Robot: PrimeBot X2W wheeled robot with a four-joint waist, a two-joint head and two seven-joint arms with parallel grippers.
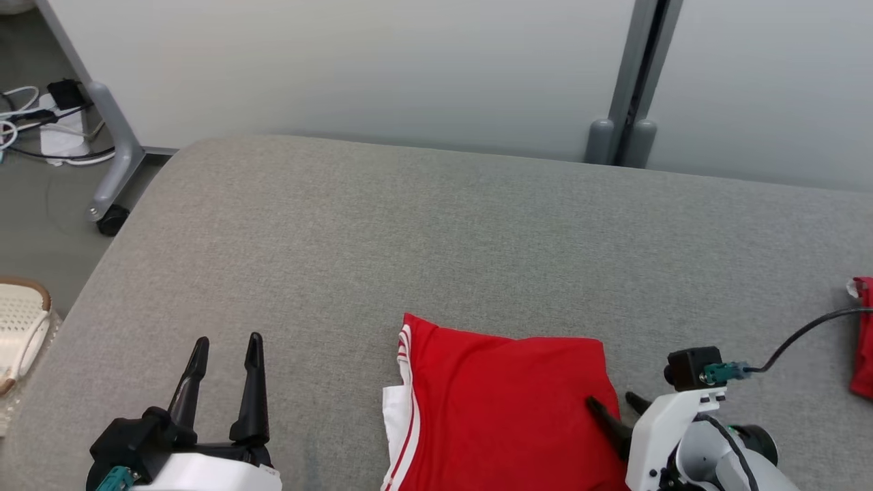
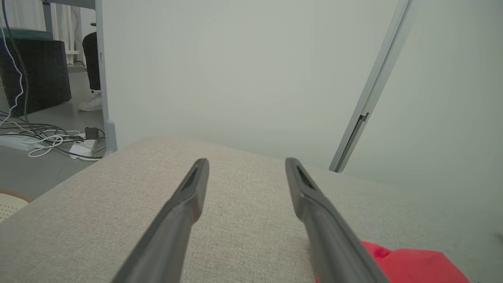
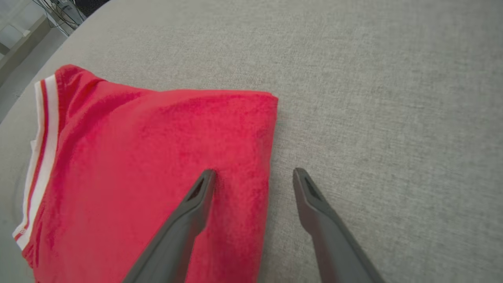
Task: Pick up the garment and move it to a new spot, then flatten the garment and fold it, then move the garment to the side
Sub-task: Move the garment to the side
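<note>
While the red garment lies folded in a neat block at the bottom centre of the head view, the right arm is down at the grey fabric-covered table and the left is held above it. White-striped trim runs down the garment's left edge, and its lower part is cut off by the bottom of the frame.

Over at the lower left, the left gripper has its two dark fingers spread wide, pointing up the frame, with nothing between them. It sits well apart from the garment. In its own wrist view the left gripper points across bare grey cloth toward the pale partition wall, and a corner of the garment peeks in at the lower right.

Now the lower right: the right gripper is right at the garment's right-hand edge, jaws apart, gripping nothing. The right wrist view spells it out. The right gripper straddles that edge, one finger over the garment and the other over the bare table. Whether the fingertips touch the fabric, I cannot tell.

At the far right edge of the head view lies a second red item, cut off by the frame. A white basket sits on the floor at the left edge, and cables trail at the upper left.
</note>
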